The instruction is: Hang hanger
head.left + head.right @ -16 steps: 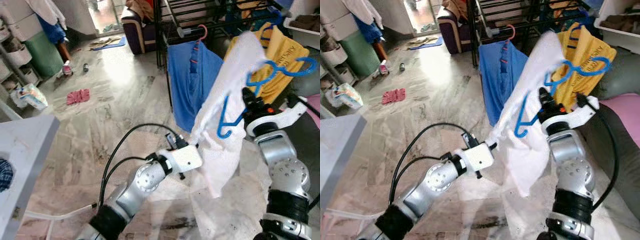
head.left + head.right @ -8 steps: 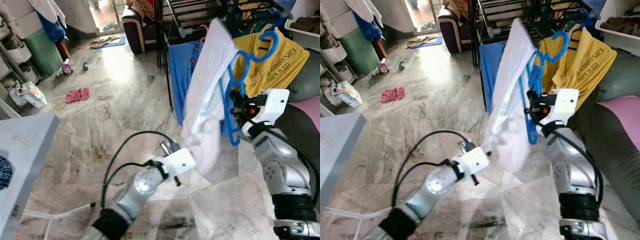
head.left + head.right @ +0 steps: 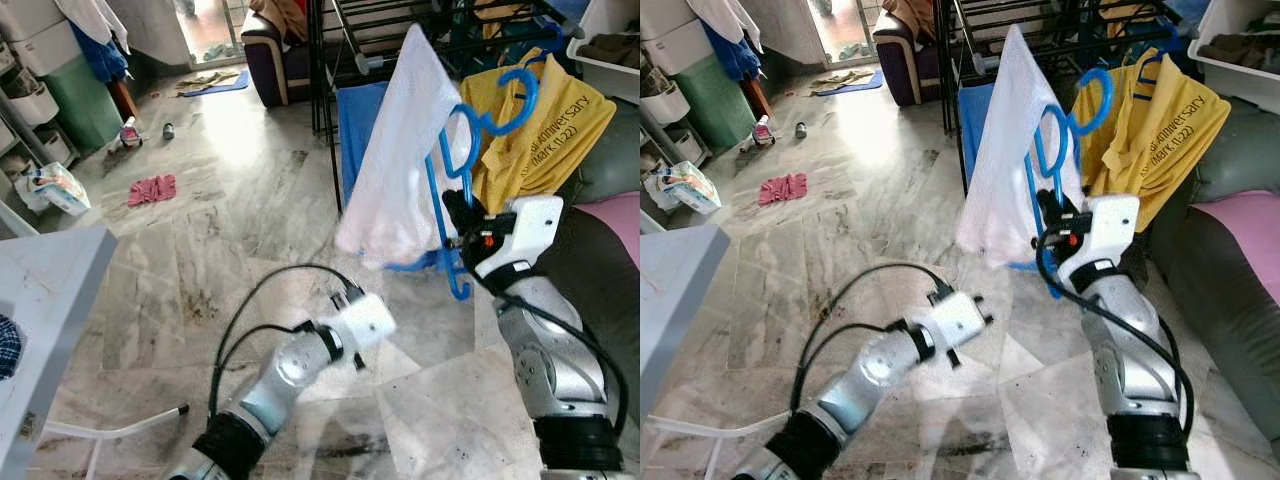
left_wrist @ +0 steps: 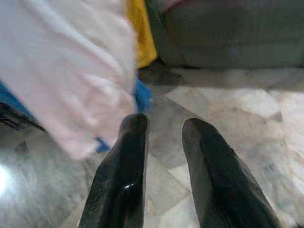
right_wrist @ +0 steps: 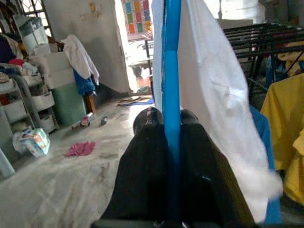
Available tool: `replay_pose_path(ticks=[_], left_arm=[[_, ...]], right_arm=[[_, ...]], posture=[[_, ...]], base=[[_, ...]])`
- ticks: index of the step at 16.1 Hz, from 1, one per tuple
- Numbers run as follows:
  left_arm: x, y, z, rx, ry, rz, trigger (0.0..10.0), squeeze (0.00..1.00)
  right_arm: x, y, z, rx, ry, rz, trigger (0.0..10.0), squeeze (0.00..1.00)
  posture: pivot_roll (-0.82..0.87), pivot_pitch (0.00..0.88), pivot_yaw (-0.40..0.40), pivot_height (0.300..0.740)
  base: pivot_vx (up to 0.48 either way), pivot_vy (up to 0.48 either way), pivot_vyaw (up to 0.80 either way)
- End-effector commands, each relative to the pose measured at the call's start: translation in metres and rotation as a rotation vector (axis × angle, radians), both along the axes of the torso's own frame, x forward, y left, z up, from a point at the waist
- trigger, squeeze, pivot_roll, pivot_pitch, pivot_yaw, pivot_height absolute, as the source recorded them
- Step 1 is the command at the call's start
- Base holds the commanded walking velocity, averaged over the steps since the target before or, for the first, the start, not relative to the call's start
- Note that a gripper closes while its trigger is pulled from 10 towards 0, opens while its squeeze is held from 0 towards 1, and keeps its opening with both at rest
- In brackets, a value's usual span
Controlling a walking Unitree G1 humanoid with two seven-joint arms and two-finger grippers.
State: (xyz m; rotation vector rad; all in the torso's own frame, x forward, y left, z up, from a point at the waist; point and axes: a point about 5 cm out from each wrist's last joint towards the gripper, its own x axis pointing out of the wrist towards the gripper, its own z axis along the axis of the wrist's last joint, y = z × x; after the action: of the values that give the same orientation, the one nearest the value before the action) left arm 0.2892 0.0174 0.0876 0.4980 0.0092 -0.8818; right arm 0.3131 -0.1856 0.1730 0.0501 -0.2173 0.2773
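Both head eyes look forward and down at the marble floor (image 3: 230,190) and drying rack (image 3: 400,30). Each wrist camera looks closely along its own black fingers.

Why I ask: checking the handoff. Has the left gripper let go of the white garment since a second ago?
Yes. The left gripper now sits open below the white garment, apart from it, lower against the marble floor.

Daylight pours in from the doorway (image 3: 205,20) at the far end of the room, leaving a bright glare patch on the marble floor (image 3: 235,140). The head views are evenly lit and mostly sharp. Beyond the left end effector (image 4: 164,137), the white cloth (image 4: 71,80) is blurred. The right wrist view is backlit and hazy.
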Motion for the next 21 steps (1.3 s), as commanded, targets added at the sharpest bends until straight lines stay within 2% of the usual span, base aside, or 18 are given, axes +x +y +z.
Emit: replay_pose_path(ticks=[1, 4, 5, 20, 21], left_arm=[[0.011, 0.023, 0.012, -0.050, -0.024, 0.104, 10.0, 1.00], [0.026, 0.051, 0.040, -0.122, -0.115, 0.212, 10.0, 1.00], [0.027, 0.054, 0.043, -0.126, -0.125, 0.218, 10.0, 1.00], [0.027, 0.054, 0.043, -0.126, -0.125, 0.218, 10.0, 1.00], [0.028, 0.057, 0.047, -0.131, -0.133, 0.224, 10.0, 1.00]], right_arm=[[-0.008, 0.002, 0.016, -0.007, -0.110, 0.058, 10.0, 0.00], [-0.022, -0.007, 0.003, -0.094, -0.090, 0.098, 10.0, 0.00], [-0.024, -0.009, 0.000, -0.112, -0.077, 0.107, 10.0, 0.00], [-0.024, -0.009, 0.000, -0.112, -0.077, 0.107, 10.0, 0.00], [-0.028, -0.012, -0.005, -0.135, -0.062, 0.118, 10.0, 0.00]], posture=[[-0.07, 0.022, 0.062, 0.740], [-0.06, 0.028, 0.053, 0.740], [-0.06, 0.028, 0.053, 0.740], [-0.06, 0.028, 0.053, 0.740], [-0.05, 0.031, 0.050, 0.740]], base=[[0.000, 0.000, 0.00], [0.000, 0.000, 0.00], [0.000, 0.000, 0.00], [0.000, 0.000, 0.00], [0.000, 0.000, 0.00]])
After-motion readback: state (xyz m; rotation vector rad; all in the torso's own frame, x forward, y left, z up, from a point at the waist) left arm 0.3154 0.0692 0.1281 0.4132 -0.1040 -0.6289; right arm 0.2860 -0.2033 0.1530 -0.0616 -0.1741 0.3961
